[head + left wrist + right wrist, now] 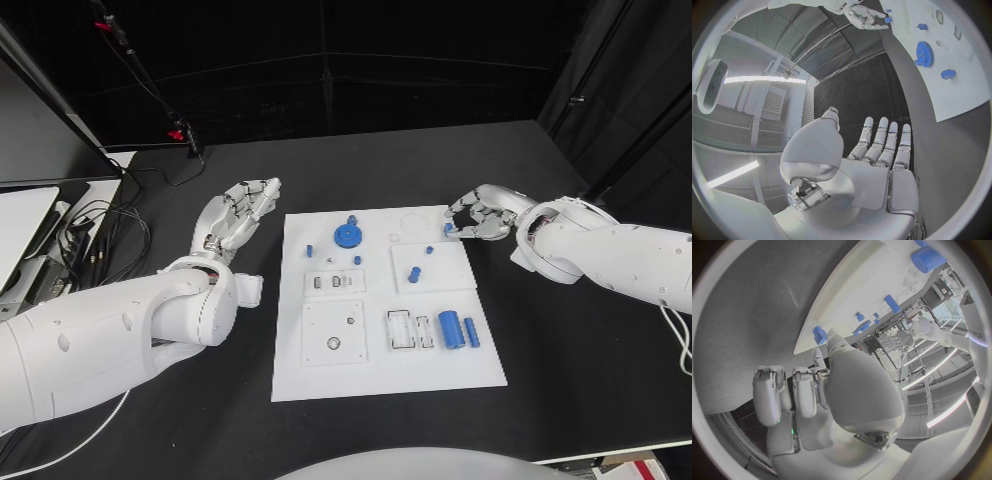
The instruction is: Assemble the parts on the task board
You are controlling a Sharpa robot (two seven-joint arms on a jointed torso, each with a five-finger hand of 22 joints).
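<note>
Black table, dark curtains behind, white task board laid in the middle.

Right hand at the board's far right corner, fingers curled in close; a small blue part showing at the fingertips, apparently pinched there, also seen from the left wrist view. Curled the same way in the right wrist view, a blue piece just beyond the fingertips, at the board's edge.

Left hand off the board's left edge, over bare table, fingers straight and spread, holding nothing; flat and open likewise in its own wrist view.

Outward across the board: blue gear near the far middle, closer to the left hand; a short blue peg just left of it; two small blue pieces on the square plate right of centre, closer to the right hand. Toward the robot, a blue cylinder and a slimmer blue bar side by side, long axes running away from the robot, well apart from both hands.

Likely next: right hand carrying its piece inward and down to a seat on the board, a short reach toward the robot.
</note>
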